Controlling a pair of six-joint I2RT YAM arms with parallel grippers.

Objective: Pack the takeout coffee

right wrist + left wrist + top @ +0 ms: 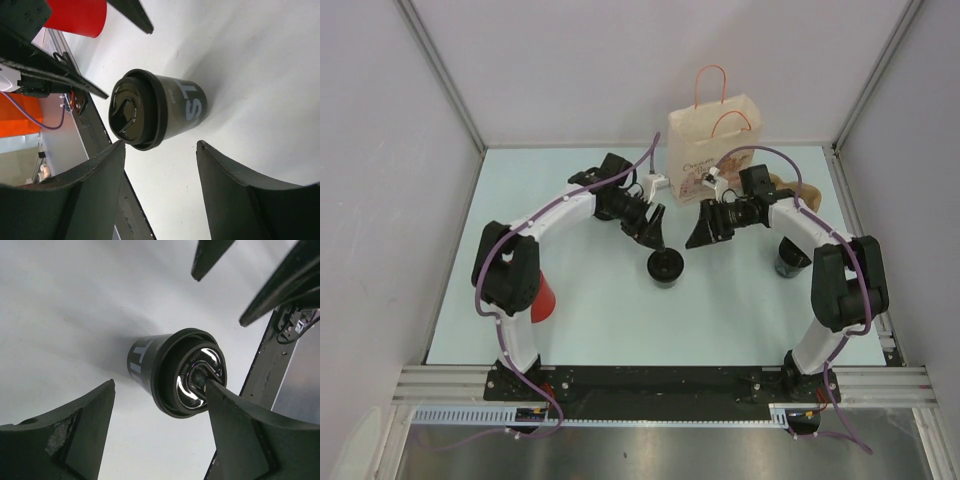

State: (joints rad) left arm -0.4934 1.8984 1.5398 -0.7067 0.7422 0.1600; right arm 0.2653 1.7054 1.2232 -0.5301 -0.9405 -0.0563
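Dark coffee cup (665, 267), black lid, white lettering on the side. Sits upright on worktop (580, 330) just ahead of both finger pairs, untouched. Left fingers (650, 228) spread wide, empty; right fingers (703, 228) part open, empty. Count: 2 dark cups, second dark cup (788, 262) partly hidden right of right fingers; 1 paper bag (713, 150); 1 red cup (545, 300).

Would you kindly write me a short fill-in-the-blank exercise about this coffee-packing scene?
1. The lidded coffee cup between the arms is coloured ____.
2. The left gripper and right gripper both stand ____.
3. The cup by the left arm's base is ____.
4. The paper bag at the far edge stands ____.
Missing words: black; open; red; upright.
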